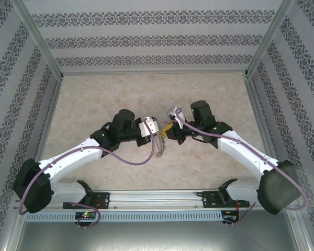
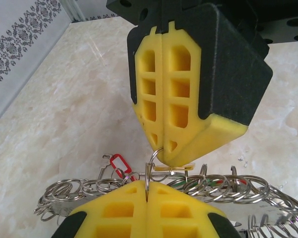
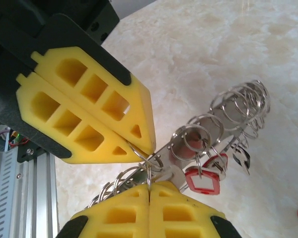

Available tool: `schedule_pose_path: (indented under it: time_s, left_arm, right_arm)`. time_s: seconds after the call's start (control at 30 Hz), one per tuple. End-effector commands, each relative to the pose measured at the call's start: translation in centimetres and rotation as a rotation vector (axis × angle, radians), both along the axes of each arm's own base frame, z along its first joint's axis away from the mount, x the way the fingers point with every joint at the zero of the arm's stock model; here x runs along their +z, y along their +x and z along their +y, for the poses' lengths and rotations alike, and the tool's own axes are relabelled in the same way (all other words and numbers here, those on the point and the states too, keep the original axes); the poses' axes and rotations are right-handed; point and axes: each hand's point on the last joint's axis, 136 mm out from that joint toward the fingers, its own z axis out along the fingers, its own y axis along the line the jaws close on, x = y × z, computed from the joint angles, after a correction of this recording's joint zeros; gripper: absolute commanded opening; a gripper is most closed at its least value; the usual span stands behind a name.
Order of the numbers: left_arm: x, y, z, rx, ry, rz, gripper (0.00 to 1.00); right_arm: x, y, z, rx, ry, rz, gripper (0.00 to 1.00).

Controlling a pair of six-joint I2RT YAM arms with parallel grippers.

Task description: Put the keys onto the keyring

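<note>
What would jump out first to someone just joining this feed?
The yellow-tipped left gripper and right gripper meet tip to tip over the middle of the table, both shut on a silver ring at a metal bar lined with rings. The bar extends toward the arm bases, a red tag dangling near the grip.

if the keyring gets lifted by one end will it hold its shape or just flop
Probably holds its shape: the keyring is a flat metal bar with many small rings set along it, hanging from where the left gripper and right gripper pinch it. Likely heavyish for its size, being all metal. The red-tagged key dangling from it would probably swing.
</note>
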Motion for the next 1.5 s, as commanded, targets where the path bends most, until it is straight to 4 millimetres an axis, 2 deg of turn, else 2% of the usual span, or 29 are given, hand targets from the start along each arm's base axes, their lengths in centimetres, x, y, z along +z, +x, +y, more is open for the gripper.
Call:
schedule_pose_path:
  time_s: [0.0, 0.27, 0.43, 1.0, 1.27, 1.47]
  left_arm:
    - [2.5, -0.1, -0.9, -0.025, -0.050, -0.037, 0.00]
    - [2.5, 0.1, -1.2, -0.027, -0.051, -0.031, 0.00]
    - [2.7, 0.0, -1.2, -0.030, -0.057, -0.035, 0.00]
    - [3.7, -1.4, -1.0, -0.081, -0.110, -0.080, 0.00]
    - [3.4, -1.0, -0.8, -0.051, -0.096, -0.070, 0.00]
    - [3.9, -0.5, -0.8, -0.025, -0.111, -0.063, 0.00]
  right_arm:
    - [1.5, -0.7, 0.0, 0.048, 0.056, -0.069, 0.00]
    - [2.0, -0.5, 0.1, 0.052, 0.051, -0.075, 0.00]
    - [1.6, -0.1, 0.0, 0.034, 0.037, -0.065, 0.00]
    - [1.5, 1.6, -0.6, -0.039, 0.049, -0.011, 0.00]
    - [2.3, 0.9, -0.5, -0.007, 0.073, -0.045, 0.00]
    - [2.4, -0.3, -0.5, 0.035, 0.067, -0.075, 0.00]
